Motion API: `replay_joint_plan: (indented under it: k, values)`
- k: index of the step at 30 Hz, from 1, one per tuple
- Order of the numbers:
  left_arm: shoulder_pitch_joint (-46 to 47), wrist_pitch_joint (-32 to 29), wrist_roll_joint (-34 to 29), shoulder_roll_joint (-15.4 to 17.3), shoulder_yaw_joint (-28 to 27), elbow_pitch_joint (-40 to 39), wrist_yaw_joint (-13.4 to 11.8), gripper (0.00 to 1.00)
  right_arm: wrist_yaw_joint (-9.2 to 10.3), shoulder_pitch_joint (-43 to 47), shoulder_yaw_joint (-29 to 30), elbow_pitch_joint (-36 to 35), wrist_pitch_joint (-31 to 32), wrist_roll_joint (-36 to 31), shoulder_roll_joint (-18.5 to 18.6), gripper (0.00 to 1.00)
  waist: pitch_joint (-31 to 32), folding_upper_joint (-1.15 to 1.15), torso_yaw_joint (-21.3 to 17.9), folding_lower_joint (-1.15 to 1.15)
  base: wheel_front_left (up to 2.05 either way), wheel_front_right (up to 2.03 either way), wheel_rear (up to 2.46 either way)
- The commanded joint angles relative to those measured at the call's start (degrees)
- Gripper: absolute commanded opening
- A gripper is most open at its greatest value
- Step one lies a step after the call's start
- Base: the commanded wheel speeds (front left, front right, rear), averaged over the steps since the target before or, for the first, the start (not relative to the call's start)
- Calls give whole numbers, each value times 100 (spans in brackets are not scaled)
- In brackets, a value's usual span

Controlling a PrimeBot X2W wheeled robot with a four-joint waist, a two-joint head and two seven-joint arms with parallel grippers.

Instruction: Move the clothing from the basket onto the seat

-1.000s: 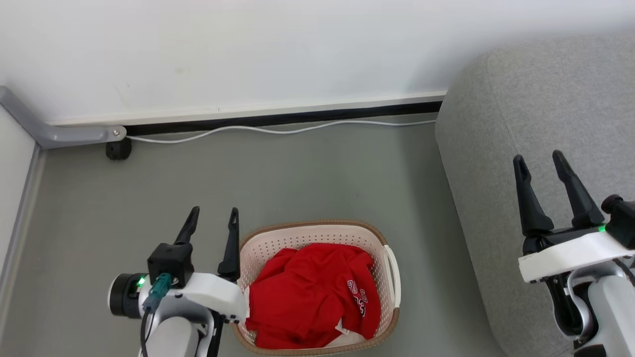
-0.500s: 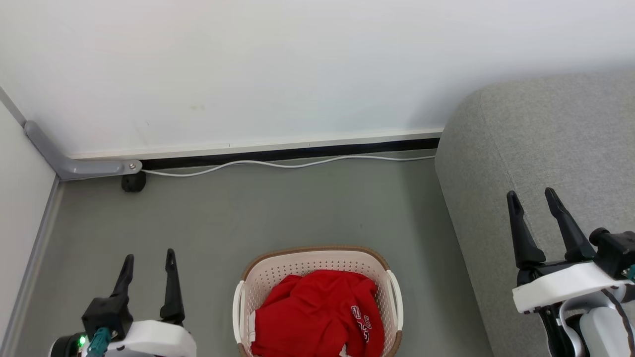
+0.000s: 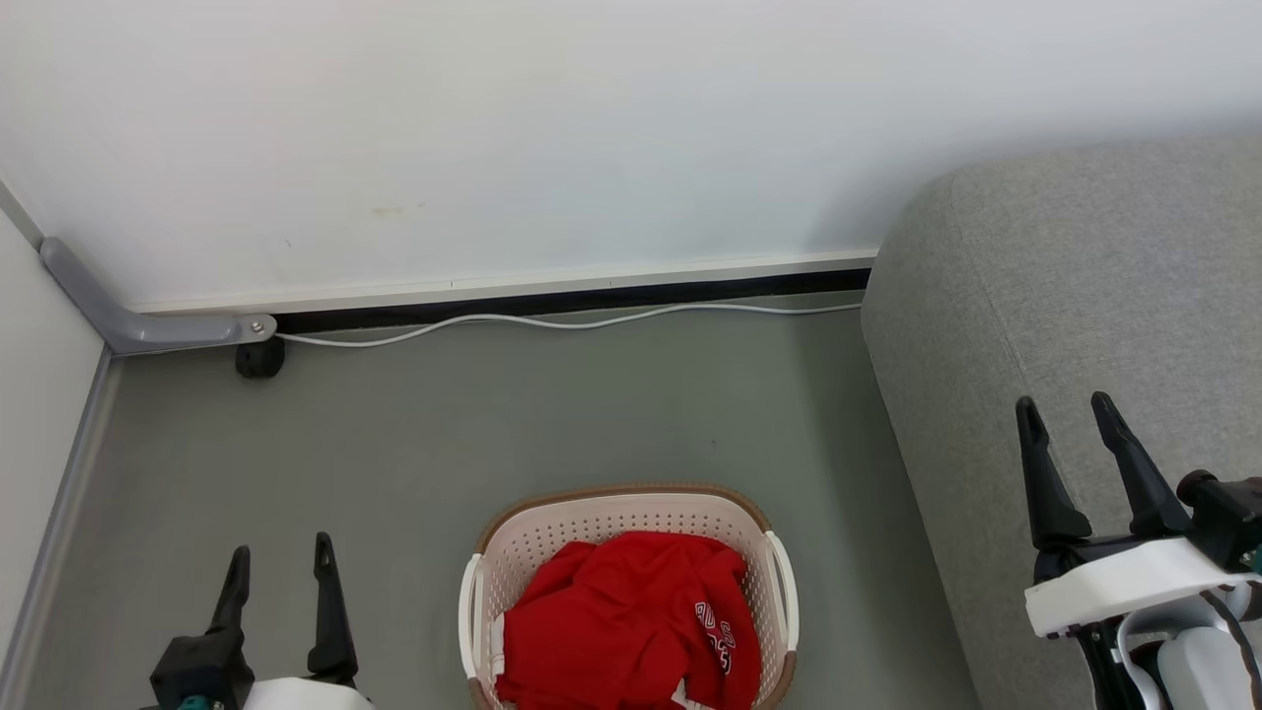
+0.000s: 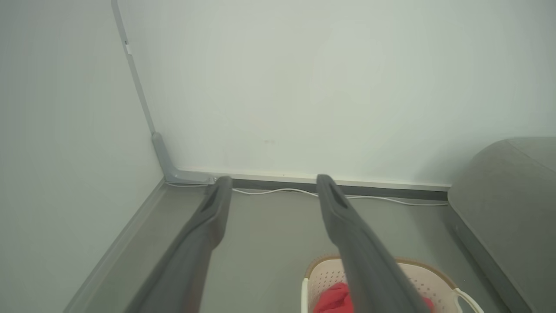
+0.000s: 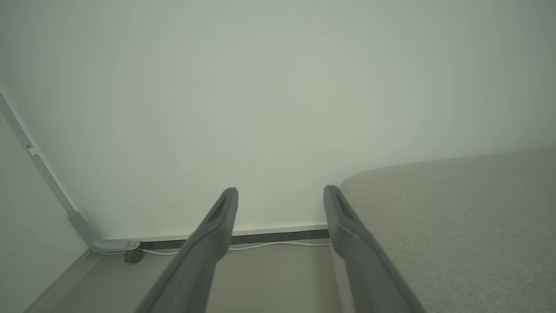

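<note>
Left gripper (image 3: 279,550), lower left: spread, empty, apart from the basket (image 3: 552,498). Right gripper (image 3: 1065,409), lower right: spread, empty, over the seat (image 3: 1065,266). Clothing (image 3: 611,631) heaped in basket, bottom centre. Judged pre-grasp; next, lowering a gripper into the heap and pinching fabric.

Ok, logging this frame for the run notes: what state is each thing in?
red clothing: crumpled inside the basket, ungrasped.
laundry basket: upright, loaded.
sofa seat: no clothing on the visible part.
left gripper: jaws open, holding nothing.
right gripper: jaws open, holding nothing.
white cable: lying slack on the floor.
</note>
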State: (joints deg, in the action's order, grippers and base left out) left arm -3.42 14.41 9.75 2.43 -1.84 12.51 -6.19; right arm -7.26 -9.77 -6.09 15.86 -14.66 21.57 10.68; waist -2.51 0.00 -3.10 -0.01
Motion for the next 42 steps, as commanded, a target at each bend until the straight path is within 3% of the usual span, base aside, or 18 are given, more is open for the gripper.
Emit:
replay_joint_plan:
  k: [1, 14, 24, 37, 42]
  values:
    - [99, 59, 72, 45, -81, -141, -67, 100, -23, -108, -96, -149, -34, 4, 59, 100, -45, 0, -9, 1, 0, 0, 0]
    - [745, 59, 689, 45, 1101, 488, -100, 100, -23, -861, -255, -528, -34, 224, 318, 100, -1076, 0, -116, 1, 0, 0, 0]
    - [1991, 59, 1363, 45, 2555, 1492, 156, 100, -23, -1669, -339, -1010, -34, 528, 697, 100, -2438, 0, -159, 1, 0, 0, 0]
    - [3959, 59, 2525, 45, 4446, 2933, 509, 100, -23, -2667, -646, -1503, -34, 802, 753, 100, -4010, 0, -705, 1, 0, 0, 0]
    - [4633, 59, 2705, 45, 4929, 3504, 523, 100, -23, -2976, -736, -1659, -34, 874, 651, 100, -4516, 0, -986, 1, 0, 0, 0]
